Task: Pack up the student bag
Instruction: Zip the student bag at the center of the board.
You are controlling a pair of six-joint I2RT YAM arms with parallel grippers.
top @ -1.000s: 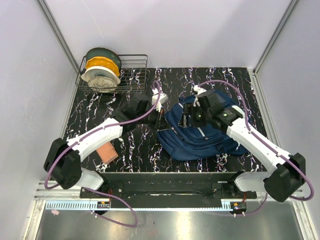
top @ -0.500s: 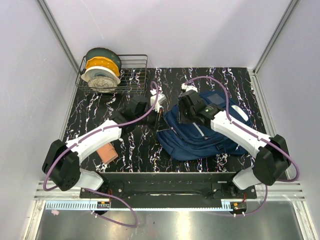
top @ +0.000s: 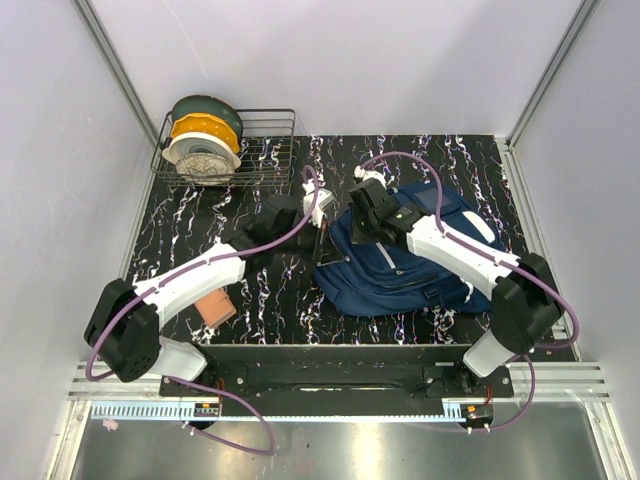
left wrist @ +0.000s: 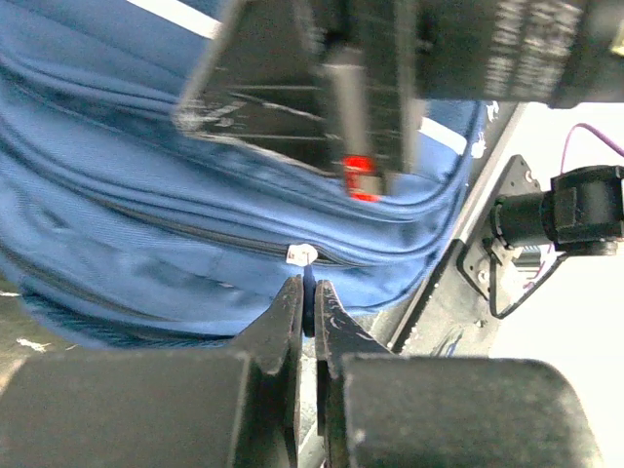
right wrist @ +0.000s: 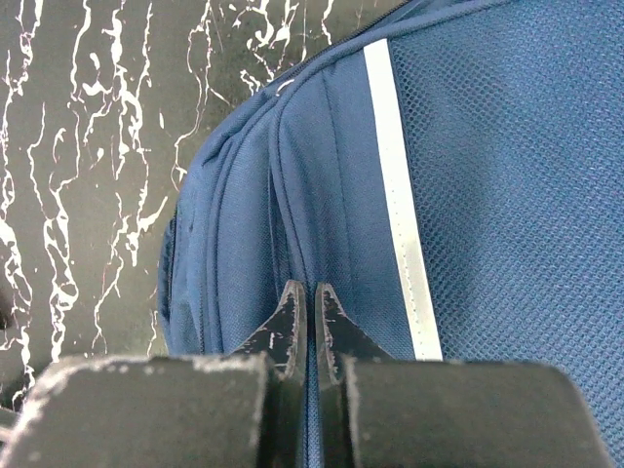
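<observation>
Centre-left of the top view: left gripper pinched narrow on a zip pull | centre: right gripper has just gone from wide to closed, tips on a bag seam, fabric catch unclear | centre-right: student bag lies on the table, zip likely about to be opened.

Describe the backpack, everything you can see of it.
The bag is navy fabric with a white stripe, a mesh panel and several zipped seams that look closed. It lies flat on the right of the black marbled table. The left gripper pinches a zip pull at its edge. The right gripper is shut on a seam ridge on top, its arm lying across the bag.
</observation>
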